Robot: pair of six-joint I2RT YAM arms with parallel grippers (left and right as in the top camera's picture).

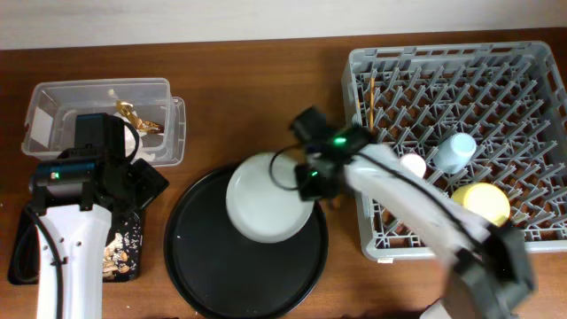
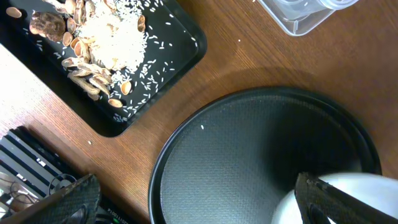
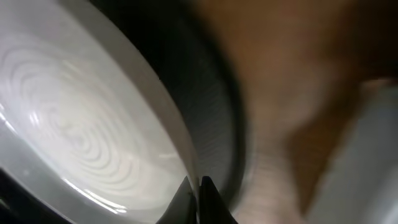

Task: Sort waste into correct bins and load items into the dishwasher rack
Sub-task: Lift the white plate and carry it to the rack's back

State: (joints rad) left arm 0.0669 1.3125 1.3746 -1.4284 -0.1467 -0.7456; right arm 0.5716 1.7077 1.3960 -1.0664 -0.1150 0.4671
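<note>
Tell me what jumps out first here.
The right arm's fingers pinch the rim of the pale plate, centre, over the round black tray. To the right, the grey rack holds a yellow bowl and light-blue cup; far left, food scraps lie in the shallow black tray.

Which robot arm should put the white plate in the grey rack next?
Right. The right gripper is shut on the plate at its rim, next to the dishwasher rack. The left gripper is open and empty, across the round black tray from the rack.
</note>
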